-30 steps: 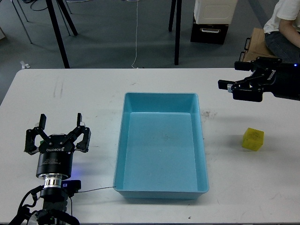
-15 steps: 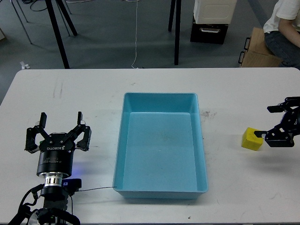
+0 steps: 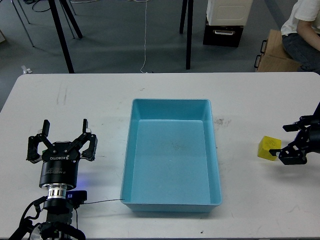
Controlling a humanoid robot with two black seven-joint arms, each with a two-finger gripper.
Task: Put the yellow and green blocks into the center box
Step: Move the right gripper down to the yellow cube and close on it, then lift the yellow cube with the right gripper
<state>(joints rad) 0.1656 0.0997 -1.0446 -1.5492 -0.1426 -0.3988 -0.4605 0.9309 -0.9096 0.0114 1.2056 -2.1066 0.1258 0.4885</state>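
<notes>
The left end effector [image 3: 64, 134] is standing over the left part of the white worktop [image 3: 100, 100], pointing away from the camera, with its two fingers [image 3: 84, 127] spread wide apart and nothing showing between them; it is touching neither block nor tray. A small glimpse of green is showing just behind its left finger base, but it is too small to tell what it is. The right end effector [image 3: 289, 142] is reaching in from the right edge, low over the worktop, with its dark fingers [image 3: 291, 155] parted and pointing toward the yellow block [image 3: 268, 148]. The nearer fingertip is sitting just beside the right face of that block, very close or perhaps touching, though contact cannot be told from this view; the other finger is lying farther back, above and behind the block, so the block is not sitting clamped between them. The yellow block is resting on the worktop well to the right of the light blue tray [image 3: 172, 203], outside it, with a faint mark on its near face. The tray is lying in the middle of the worktop, its long side running away from the camera, and its floor is showing bare blue plastic. A thin black cable [image 3: 102, 202] is running from the left arm's base toward the tray's near left corner. Beyond the worktop, black stand legs [image 3: 62, 35] are standing on the grey floor, and a seated person [image 3: 300, 30] is partly showing at the upper right.
</notes>
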